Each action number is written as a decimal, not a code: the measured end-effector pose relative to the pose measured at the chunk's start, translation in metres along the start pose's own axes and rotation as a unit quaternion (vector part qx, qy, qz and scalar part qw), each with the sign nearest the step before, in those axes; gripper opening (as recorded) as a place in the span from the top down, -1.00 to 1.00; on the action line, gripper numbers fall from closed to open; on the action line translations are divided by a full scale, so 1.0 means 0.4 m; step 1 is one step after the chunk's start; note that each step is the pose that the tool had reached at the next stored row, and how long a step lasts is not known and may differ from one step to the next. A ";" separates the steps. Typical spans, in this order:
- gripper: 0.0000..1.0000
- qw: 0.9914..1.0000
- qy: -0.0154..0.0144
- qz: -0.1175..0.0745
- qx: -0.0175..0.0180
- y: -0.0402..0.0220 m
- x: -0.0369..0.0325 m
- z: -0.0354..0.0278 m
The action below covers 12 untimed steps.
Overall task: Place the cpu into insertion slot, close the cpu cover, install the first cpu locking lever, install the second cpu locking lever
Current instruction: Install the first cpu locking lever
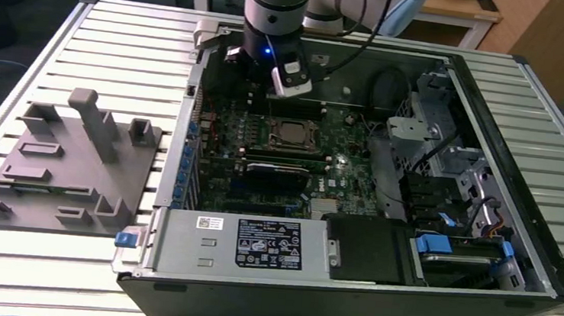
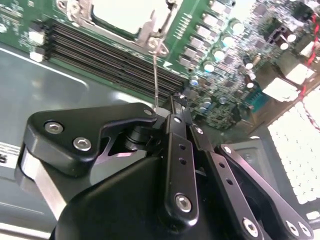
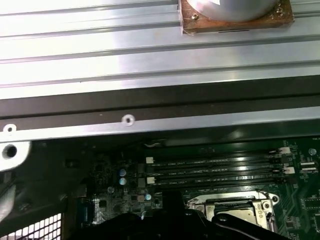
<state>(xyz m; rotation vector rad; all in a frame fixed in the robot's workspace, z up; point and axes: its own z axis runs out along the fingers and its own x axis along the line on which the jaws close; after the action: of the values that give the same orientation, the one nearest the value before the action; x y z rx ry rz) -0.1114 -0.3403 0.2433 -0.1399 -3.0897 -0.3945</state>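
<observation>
- Table [image 1: 47, 275]: slatted metal top, runs under everything; its near edge is cut off.
- Grey tray [image 1: 66, 177] w/ upright blocks lies on the table, to the exterior view's left of the computer case [image 1: 351, 306], close beside it.
- Case lies open. The power supply [image 1: 243, 250] is nearest, w/ a blue-tabbed drive bay [image 1: 457, 258] beside it.
- Further in is the green motherboard [image 1: 223, 134]; a black expansion card [image 1: 278, 174] stands across it.
- Insertion slot [image 1: 272, 133] is just past the card. The cpu [image 2: 125, 12] sits in it, and the cpu cover [image 2: 131, 33] lies flat around the chip.
- Memory slots [image 2: 110, 55] run between the slot and the gripper [image 2: 172, 106].
- Fingers are drawn together at the tips, beside the free end of a thin wire locking lever [image 2: 156, 75] that leads back to the cover's corner.
- Arm [image 1: 274, 12] comes down from the far side.
- Beyond are wooden desks [image 1: 459, 5], a wooden cabinet [image 1: 548, 43] and dark floor [image 1: 8, 27].
- Cut off: the cover's far half in the second wrist view, and a round base on a brown plate [image 3: 235, 15].
- Can't tell which of the two levers this is.
</observation>
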 end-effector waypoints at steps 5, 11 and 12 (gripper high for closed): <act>0.79 1.000 -0.001 0.002 0.002 0.003 -0.025 0.000; 0.79 1.000 -0.002 0.005 0.004 0.006 -0.048 0.000; 0.79 1.000 -0.002 0.005 0.004 0.006 -0.051 0.000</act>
<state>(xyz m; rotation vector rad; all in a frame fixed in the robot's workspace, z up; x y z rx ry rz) -0.0909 -0.3397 0.2433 -0.1562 -3.0923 -0.3813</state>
